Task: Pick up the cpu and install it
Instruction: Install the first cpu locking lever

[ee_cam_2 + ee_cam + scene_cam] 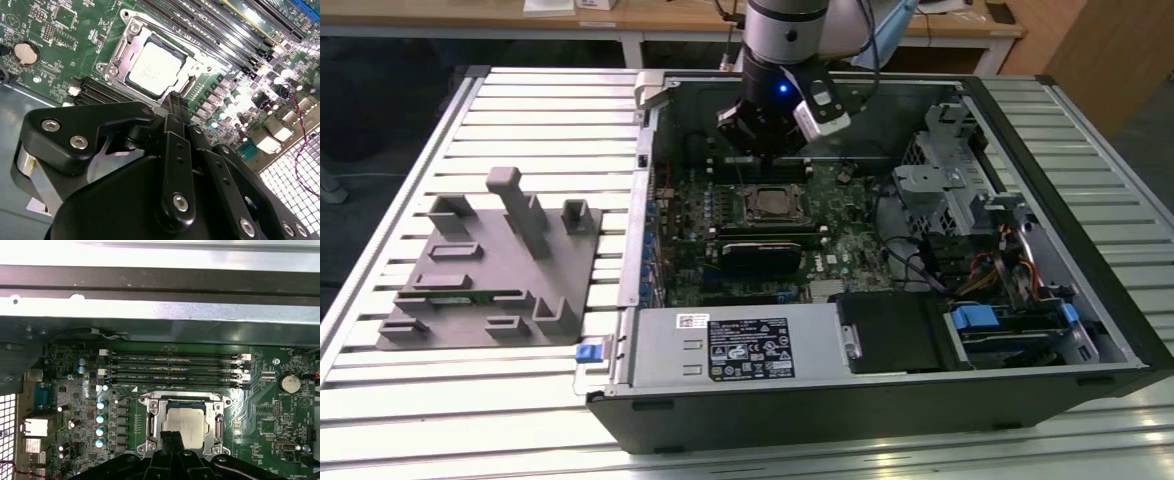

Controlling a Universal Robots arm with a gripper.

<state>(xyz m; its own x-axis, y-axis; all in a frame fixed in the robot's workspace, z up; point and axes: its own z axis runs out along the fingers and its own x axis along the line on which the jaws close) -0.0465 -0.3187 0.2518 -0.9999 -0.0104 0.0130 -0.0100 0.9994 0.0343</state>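
The cpu [150, 68] sits in its socket [150, 426] just beneath the claw [173, 100], fingers pressed together, empty; exterior view adds the grey fixture tray [494, 270].

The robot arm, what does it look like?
The arm is a silvery-grey tube with a black wrist showing a small blue light, and a white box clipped on its side. The gripper is black, with jointed links, silver screw heads and thin flat fingers.
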